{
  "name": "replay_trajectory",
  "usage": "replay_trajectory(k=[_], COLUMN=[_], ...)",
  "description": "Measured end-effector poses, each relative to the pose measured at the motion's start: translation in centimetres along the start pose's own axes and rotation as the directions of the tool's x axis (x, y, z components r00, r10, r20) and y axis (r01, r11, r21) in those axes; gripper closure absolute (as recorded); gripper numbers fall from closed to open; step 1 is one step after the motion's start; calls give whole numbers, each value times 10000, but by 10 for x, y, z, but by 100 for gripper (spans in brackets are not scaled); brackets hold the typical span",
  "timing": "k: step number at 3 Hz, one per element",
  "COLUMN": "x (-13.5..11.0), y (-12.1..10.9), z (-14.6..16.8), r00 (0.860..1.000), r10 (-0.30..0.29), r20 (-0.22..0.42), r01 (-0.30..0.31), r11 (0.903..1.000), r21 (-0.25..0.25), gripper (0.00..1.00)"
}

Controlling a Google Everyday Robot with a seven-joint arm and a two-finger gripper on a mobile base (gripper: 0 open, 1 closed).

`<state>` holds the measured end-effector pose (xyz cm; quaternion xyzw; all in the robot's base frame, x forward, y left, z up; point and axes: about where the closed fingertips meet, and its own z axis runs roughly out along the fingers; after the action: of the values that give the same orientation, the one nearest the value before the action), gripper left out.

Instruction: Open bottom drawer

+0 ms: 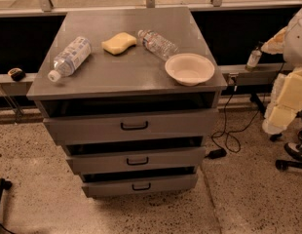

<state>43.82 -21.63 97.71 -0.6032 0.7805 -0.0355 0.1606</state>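
Camera view: grey 3-drawer cabinet (pixel 126 77) stands mid-frame on speckled floor (pixel 39 204), seen from above and in front. The bottom drawer (pixel 170 183) is the lowest and narrowest front, w/ a small black loop handle (pixel 141 186) at its centre. A dark gap shows above its front edge, same as over the middle drawer (pixel 180 158) and top drawer (pixel 180 123).

On the cabinet top: clear water bottle (pixel 69 57) lying on its side at left, cap toward the front edge; yellow sponge (pixel 119 43) near centre-back; 2nd, smaller bottle (pixel 157 44) lying just right of the sponge; white bowl (pixel 189 68) upright at the right-front corner, close beside that bottle.

The gripper (pixel 283 108) is at the far right edge, a cream blocky shape partly cut off by the frame, well apart from the cabinet and above top-drawer height. Whether its jaws are apart or together: can't make out.

Black cable (pixel 228 130) trails on the floor right of the cabinet.
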Motion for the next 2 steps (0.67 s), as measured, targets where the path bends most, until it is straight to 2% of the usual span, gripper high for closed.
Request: replay_trajectory(k=[1,2], x=[-2,-9], y=[1,13], z=[0,25], r00=[10000,9975], r10=[-16,225], r20=[70,677], r01=[15,-223], r11=[10000,9997], r21=[58,-32], gripper=[0,0])
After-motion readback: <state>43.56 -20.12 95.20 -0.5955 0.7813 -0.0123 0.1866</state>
